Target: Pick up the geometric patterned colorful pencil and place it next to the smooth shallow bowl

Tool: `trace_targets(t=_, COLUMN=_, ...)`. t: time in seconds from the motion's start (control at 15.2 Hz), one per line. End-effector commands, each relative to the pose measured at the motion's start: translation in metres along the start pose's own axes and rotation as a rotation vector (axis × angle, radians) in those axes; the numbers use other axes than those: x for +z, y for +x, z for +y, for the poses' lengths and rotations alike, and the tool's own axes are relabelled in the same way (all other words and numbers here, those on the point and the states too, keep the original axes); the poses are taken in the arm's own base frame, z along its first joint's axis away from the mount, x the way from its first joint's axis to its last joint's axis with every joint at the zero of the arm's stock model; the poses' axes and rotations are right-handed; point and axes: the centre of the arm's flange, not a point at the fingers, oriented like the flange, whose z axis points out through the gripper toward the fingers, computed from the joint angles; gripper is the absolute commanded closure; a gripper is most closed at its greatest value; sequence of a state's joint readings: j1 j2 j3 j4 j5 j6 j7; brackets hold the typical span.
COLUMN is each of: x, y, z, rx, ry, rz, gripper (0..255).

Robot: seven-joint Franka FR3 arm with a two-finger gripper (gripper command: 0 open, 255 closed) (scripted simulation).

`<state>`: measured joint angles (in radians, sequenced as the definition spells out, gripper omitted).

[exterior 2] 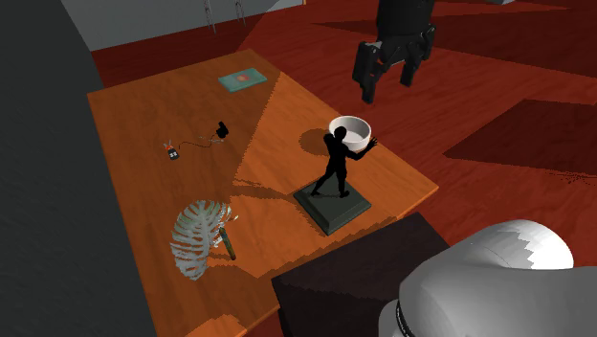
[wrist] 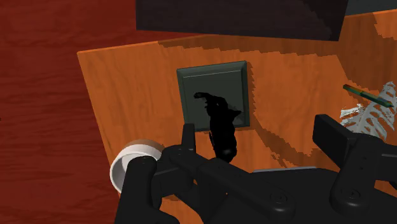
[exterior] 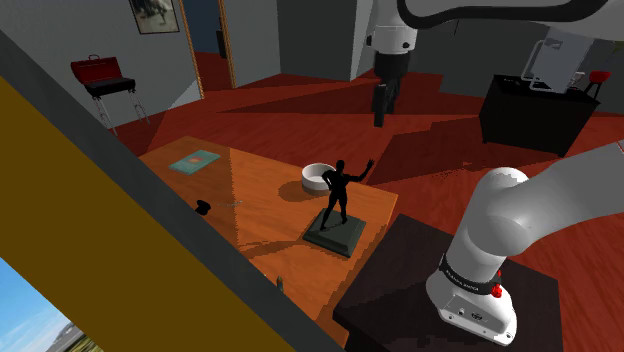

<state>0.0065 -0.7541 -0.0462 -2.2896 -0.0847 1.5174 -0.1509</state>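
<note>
2nd ext. view, clock centred on figurine (exterior 2: 337, 165), which stands on its base (exterior 2: 332, 209) near desk (exterior 2: 172, 105) edge. Bowl (exterior 2: 350, 129) at 12, just beside it. Flat pad (exterior 2: 241, 78) at 11, by far corner. Small corded item (exterior 2: 222, 129) at 10, w/ a little device (exterior 2: 173, 153) at its 8. Rib-cage model (exterior 2: 196, 237) at 8, well apart. Pencil (exterior 2: 228, 244) at model's 3, touching or just beside, can't tell. Stand (exterior 2: 344, 287) at 6, off desk. Pincer (exterior 2: 387, 84) up in air at 1.

White bowl (exterior: 316, 180), black figurine (exterior 2: 337, 168), dark green pencil (wrist: 364, 94), orange table (exterior 2: 143, 115)
</note>
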Motion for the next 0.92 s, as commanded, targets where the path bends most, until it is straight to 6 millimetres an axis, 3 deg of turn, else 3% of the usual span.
trace_targets(t=0.0, x=0.0, y=0.0, z=0.0, rx=0.0, ry=0.0, rz=0.0, gripper=0)
trace_targets(t=0.86, x=0.103, y=0.028, z=-0.13, rx=-0.024, ry=0.013, rz=0.058, gripper=0)
